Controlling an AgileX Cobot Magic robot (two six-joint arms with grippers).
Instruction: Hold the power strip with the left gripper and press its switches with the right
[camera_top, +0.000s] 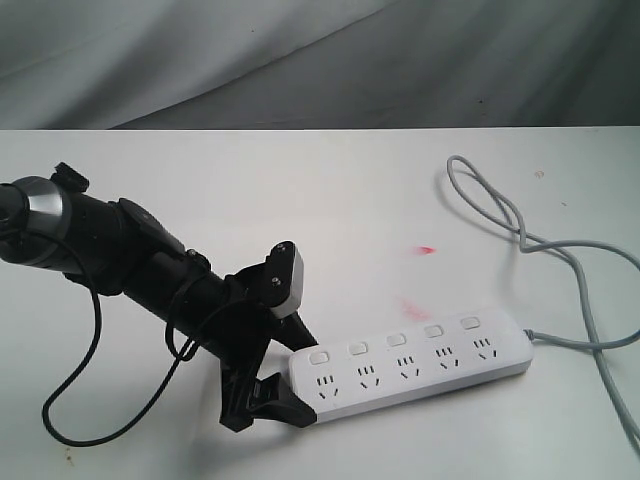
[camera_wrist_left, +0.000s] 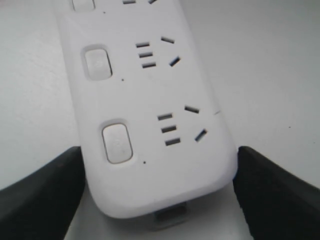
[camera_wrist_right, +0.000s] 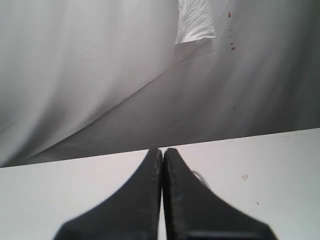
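Note:
The white power strip (camera_top: 405, 368) lies slanted on the white table, and its grey cord (camera_top: 520, 235) loops off to the back right. Its switches (camera_top: 396, 339) run in a row above the sockets; three of them (camera_wrist_left: 117, 143) show in the left wrist view. My left gripper (camera_top: 298, 378) straddles the strip's near left end (camera_wrist_left: 160, 185), one black finger (camera_wrist_left: 45, 195) against each long side. My right gripper (camera_wrist_right: 162, 151) is out of the exterior view. Its two fingers are pressed together with nothing between them, above bare table facing the grey backdrop.
A black cable (camera_top: 70, 420) from the left arm loops on the table at the front left. Two faint red marks (camera_top: 427, 249) stain the table behind the strip. A grey cloth backdrop (camera_top: 320, 60) rises behind the far edge.

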